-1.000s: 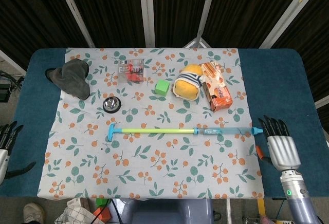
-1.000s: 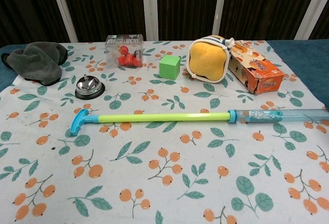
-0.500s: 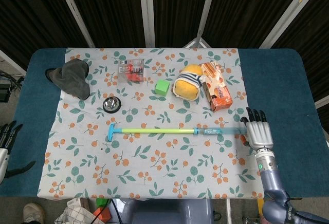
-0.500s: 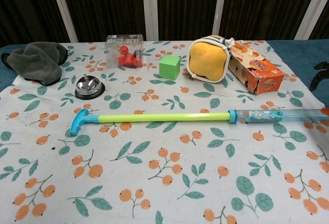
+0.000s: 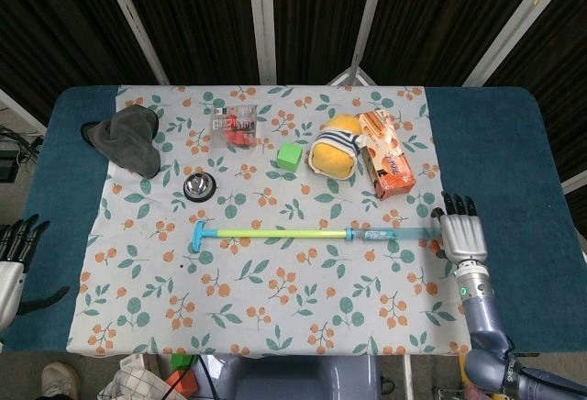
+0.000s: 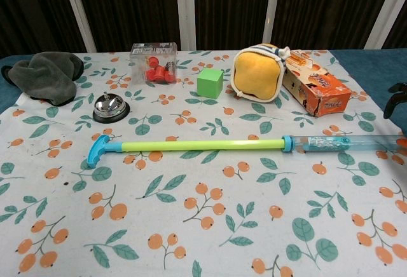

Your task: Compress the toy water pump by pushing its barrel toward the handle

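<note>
The toy water pump lies flat across the flowered cloth, drawn out long. Its blue handle (image 5: 198, 234) (image 6: 98, 149) points left, a yellow-green rod (image 5: 275, 233) (image 6: 203, 145) runs along the middle, and the clear blue barrel (image 5: 390, 234) (image 6: 343, 142) is on the right. My right hand (image 5: 459, 233) hovers palm down at the barrel's far right end, fingers partly curled and apart, hiding the tip. Only dark fingertips (image 6: 397, 96) of it show at the chest view's right edge. My left hand (image 5: 14, 253) is off the table's left edge, fingers apart, holding nothing.
Behind the pump stand a grey cloth (image 5: 128, 138), a metal bell (image 5: 199, 185), a clear box of red pieces (image 5: 235, 127), a green cube (image 5: 290, 156), a yellow plush pouch (image 5: 336, 147) and an orange carton (image 5: 385, 152). Bare cloth lies in front of the pump.
My right hand has come down and left from the table's right front to the barrel's end, then nearly stopped. The left hand shifted slightly. The pump has not moved.
</note>
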Available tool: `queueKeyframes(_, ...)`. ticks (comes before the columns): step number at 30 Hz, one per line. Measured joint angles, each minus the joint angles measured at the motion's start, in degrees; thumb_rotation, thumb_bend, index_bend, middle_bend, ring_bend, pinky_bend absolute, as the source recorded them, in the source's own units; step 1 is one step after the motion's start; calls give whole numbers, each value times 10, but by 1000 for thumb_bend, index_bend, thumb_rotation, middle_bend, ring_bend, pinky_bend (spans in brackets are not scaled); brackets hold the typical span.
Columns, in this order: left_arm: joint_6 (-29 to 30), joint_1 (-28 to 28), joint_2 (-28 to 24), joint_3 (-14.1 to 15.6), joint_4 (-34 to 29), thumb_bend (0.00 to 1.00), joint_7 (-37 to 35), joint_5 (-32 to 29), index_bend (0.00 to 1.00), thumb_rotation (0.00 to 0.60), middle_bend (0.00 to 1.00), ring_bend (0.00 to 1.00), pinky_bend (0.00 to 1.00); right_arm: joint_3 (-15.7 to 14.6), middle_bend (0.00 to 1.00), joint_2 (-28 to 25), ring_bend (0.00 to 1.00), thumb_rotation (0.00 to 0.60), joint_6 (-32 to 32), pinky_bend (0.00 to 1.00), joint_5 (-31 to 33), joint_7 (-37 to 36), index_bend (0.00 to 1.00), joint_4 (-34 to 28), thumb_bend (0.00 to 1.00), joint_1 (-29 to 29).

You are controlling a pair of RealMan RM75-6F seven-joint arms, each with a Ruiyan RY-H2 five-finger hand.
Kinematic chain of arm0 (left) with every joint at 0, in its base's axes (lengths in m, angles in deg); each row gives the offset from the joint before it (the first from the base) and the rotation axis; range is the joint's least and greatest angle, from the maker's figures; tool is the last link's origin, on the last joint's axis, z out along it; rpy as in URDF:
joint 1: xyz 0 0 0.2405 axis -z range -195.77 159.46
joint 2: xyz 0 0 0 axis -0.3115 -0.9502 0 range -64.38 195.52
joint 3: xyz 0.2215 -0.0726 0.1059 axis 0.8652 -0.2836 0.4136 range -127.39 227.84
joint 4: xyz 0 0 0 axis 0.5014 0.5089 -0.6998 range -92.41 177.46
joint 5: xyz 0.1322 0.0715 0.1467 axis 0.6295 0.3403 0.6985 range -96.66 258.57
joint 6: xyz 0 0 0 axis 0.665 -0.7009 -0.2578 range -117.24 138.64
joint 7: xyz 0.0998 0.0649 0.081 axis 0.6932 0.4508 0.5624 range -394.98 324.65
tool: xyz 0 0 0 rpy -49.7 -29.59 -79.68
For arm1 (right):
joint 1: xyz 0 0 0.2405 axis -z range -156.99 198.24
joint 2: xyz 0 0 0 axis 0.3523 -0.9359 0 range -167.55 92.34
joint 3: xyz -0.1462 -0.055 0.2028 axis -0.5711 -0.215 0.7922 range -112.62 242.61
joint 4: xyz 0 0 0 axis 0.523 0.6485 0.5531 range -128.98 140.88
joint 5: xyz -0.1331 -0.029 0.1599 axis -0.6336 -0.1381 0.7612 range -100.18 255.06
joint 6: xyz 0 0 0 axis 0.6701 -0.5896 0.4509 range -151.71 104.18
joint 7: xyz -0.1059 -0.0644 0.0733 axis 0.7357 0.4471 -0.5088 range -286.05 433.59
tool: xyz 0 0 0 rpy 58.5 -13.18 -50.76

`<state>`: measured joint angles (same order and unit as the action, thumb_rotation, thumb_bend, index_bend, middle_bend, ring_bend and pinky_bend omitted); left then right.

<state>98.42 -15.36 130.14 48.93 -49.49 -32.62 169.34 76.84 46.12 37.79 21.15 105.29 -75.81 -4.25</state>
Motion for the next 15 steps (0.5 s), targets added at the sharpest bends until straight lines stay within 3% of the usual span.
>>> queueKeyframes(15,6,-3,6,-1,-8,115,17,-3,0,600,0,0,0,-5,92,11,0,600,-38,0,54,13,381,65,356,-19)
